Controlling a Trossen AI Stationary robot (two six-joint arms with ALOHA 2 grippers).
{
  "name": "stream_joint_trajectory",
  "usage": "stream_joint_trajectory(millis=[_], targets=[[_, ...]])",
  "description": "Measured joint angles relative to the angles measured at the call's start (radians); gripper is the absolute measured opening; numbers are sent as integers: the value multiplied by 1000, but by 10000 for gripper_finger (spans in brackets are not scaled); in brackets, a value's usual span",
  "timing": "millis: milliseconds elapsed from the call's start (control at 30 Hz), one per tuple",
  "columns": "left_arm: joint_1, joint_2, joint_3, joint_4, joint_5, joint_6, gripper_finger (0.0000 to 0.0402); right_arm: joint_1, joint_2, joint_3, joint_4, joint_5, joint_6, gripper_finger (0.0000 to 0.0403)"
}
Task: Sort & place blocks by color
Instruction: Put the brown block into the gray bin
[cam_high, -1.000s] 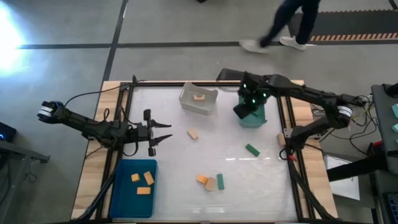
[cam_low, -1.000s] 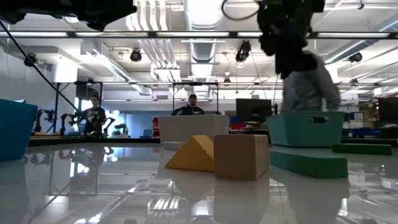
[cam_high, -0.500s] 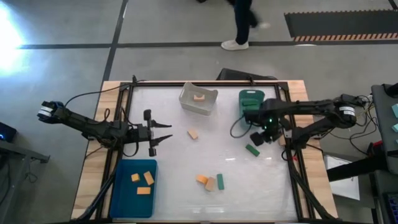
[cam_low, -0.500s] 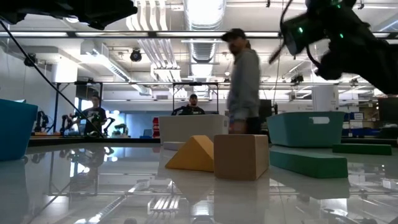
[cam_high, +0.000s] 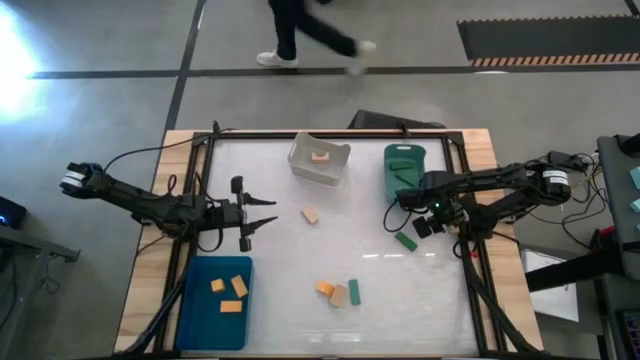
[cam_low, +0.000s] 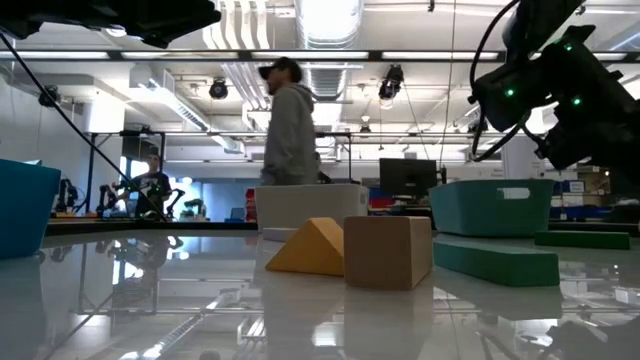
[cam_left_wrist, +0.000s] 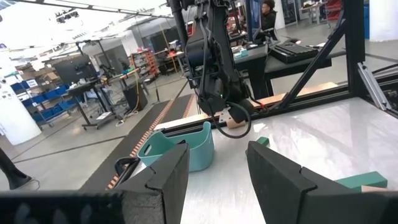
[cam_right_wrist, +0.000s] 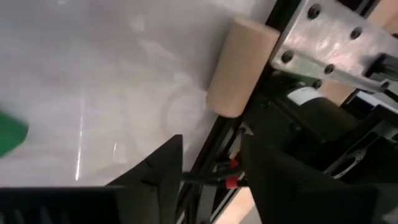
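Note:
In the high view, loose blocks lie on the white table: a tan one, a green one near the right edge, and a cluster of orange, tan and green. In the low view these show as an orange wedge, a tan cube and a green bar. My right gripper hovers open just right of the lone green block, whose corner shows in its wrist view. My left gripper waits open at the table's left.
A grey bin holding an orange block and a green bin stand at the far side. A blue bin with orange blocks sits at the near left. A tan peg lies by the right frame rail. A person walks beyond the table.
My right gripper has swung from above the green bin toward the near and right side and has come down beside the lone green block. The blocks have not moved. The person behind the table has walked leftward.

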Motion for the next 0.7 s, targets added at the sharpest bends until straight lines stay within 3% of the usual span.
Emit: stream_joint_trajectory(millis=[200, 433, 567, 700], targets=[[0, 0, 0, -2, 0, 0, 148, 0, 1, -6, 8, 13, 61, 197], [0, 0, 0, -4, 0, 16, 148, 0, 1, -6, 18, 25, 96, 207], [0, 0, 0, -4, 0, 26, 148, 0, 1, -3, 16, 22, 106, 187], [0, -1, 0, -4, 0, 27, 148, 5, 13, -2, 12, 22, 139, 133]])
